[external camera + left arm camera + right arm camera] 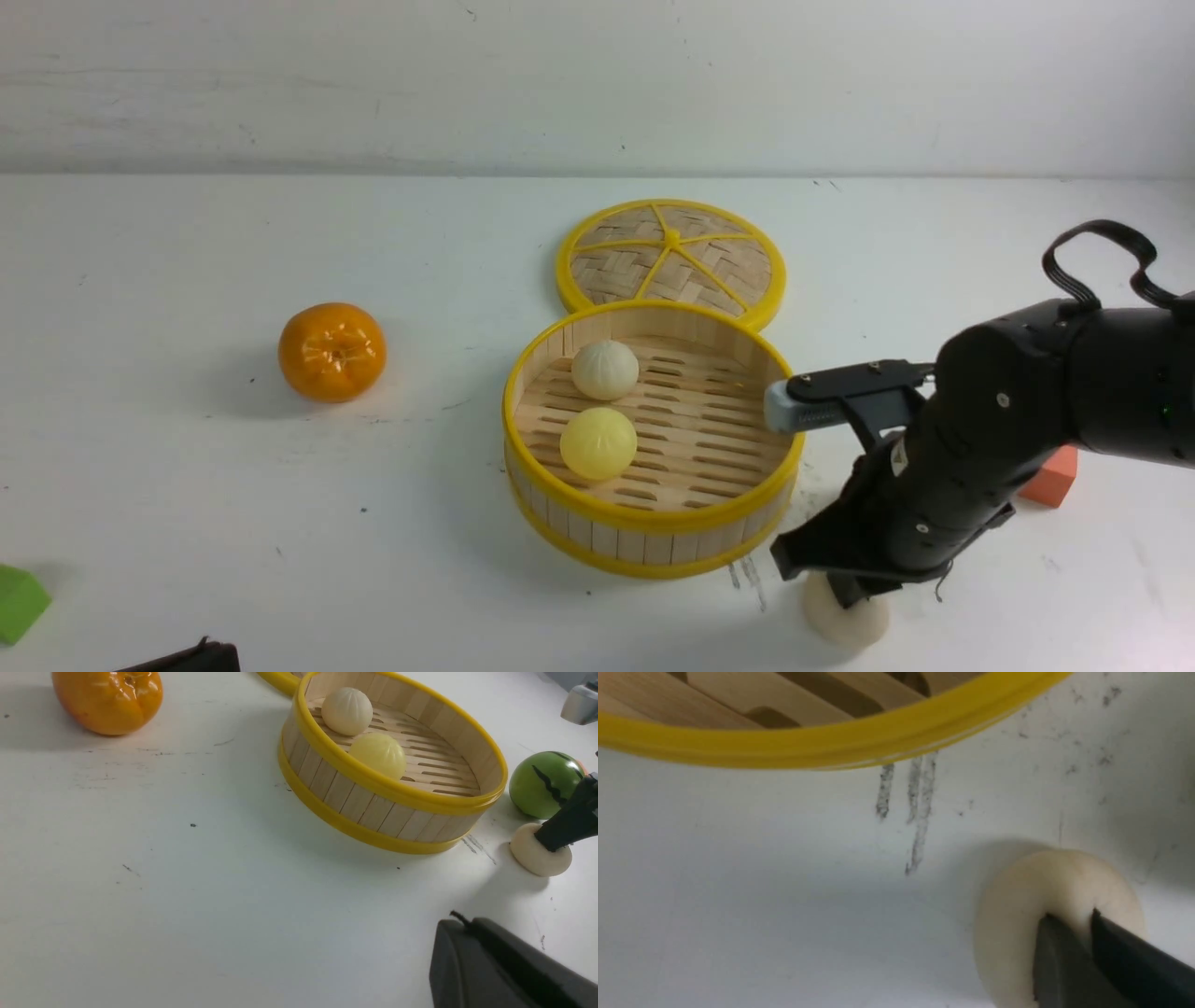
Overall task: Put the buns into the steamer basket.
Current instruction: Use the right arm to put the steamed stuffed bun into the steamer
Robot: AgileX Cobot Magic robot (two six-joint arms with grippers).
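The steamer basket point(653, 523) sits mid-table and holds a cream-white pleated bun point(605, 370) and a smooth pale yellow bun point(597, 442). The third bun point(845, 616), cream-white, rests on the table just off the basket's near right side. My right gripper point(845, 590) points down onto it. In the right wrist view its fingertips point(1106, 933) are nearly together, pinched into the top of the bun point(1027, 905), which is dented. My left gripper point(460, 921) is shut and empty, raised above the near left of the table point(201, 649).
A glossy orange point(331, 351) bell pepper lies at the left. The flat woven lid point(670, 257) lies behind the basket, touching it. A green watermelon ball point(542, 784) and an orange-red block point(1050, 478) sit right of the basket. A green block point(17, 602) is at the near left edge.
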